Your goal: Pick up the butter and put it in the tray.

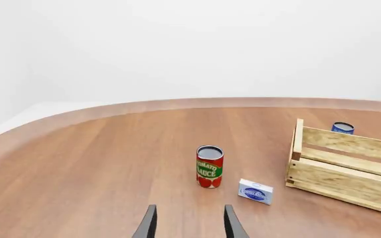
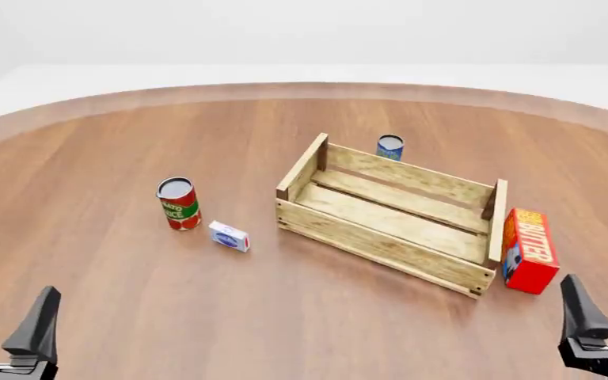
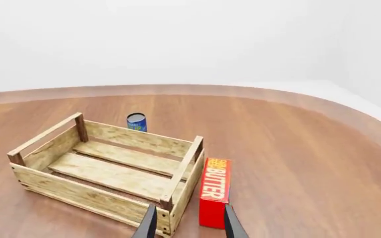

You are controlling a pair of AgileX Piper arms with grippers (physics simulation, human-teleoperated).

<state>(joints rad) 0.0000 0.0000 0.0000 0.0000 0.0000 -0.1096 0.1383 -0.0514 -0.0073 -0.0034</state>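
Observation:
The butter [image 2: 527, 248] is a red and orange carton standing on its long edge on the table, just right of the tray's right end board; it also shows as the butter [image 3: 214, 191] in the right wrist view. The tray [image 2: 392, 212], a light-wood slatted crate, sits mid-table with nothing in it, also seen as the tray [image 3: 111, 171] and the tray [image 1: 346, 166]. My right gripper [image 2: 605, 313] hangs open at the near right edge, short of the butter. My left gripper [image 2: 6, 317] hangs open at the near left, far from both.
A tomato sauce can [image 2: 178, 203] stands left of the tray, with a small white-blue box [image 2: 229, 236] lying beside it. A small blue can [image 2: 389, 146] stands just behind the tray's far side. The round wooden table's edge [image 2: 124, 99] curves across the back.

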